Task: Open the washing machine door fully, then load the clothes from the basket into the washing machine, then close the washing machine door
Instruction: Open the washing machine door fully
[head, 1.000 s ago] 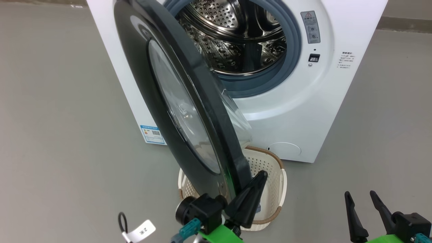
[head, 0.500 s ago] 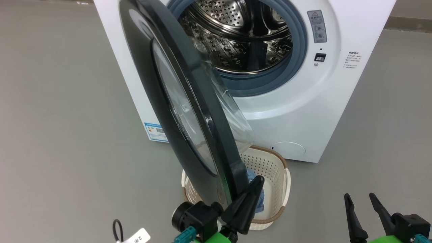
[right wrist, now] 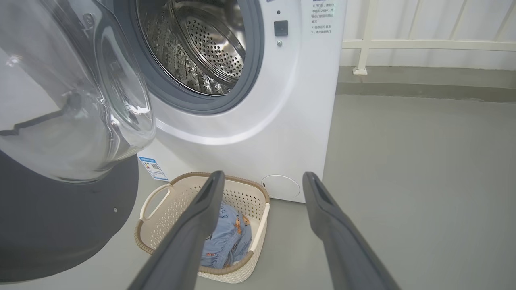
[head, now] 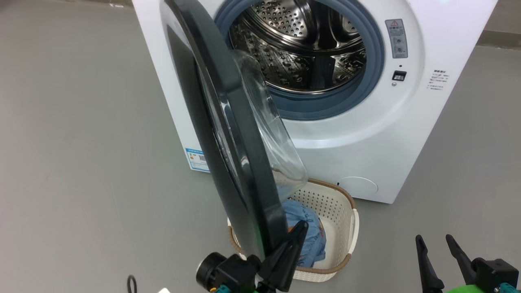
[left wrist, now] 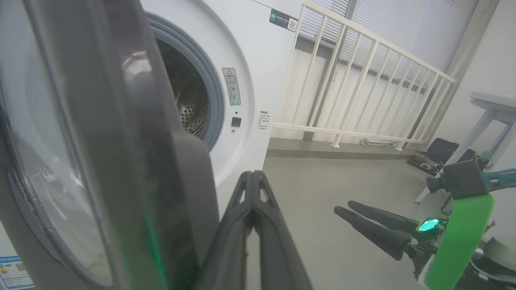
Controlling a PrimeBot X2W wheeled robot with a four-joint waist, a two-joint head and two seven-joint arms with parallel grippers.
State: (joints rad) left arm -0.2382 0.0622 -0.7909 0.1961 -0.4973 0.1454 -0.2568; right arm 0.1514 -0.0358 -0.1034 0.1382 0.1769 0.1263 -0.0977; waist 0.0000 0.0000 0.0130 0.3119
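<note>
The large round glossy black washing machine door (head: 244, 171) with its bulging clear glass porthole (head: 276, 138) stands swung out from the big white front-loading washing machine (head: 366, 154). It is roughly edge-on in the head view, leaving the steel perforated drum (head: 309, 49) and grey-blue rubber seal (head: 370, 81) exposed. Below the door's lower edge, on the grey floor (head: 81, 162) just in front of the machine, sits the cream-white perforated plastic basket (head: 338, 199) with a brown woven-look rim. The light blue clothes (head: 313, 240) printed with orange-brown figures lie bundled inside it. The left gripper (head: 302, 226) has its fingers pressed together on nothing, their tip by the door's lower rim, possibly touching it, though the angle leaves that unsure. The right gripper (head: 433, 239) hovers well to the right, fingers spread wide and empty
</note>
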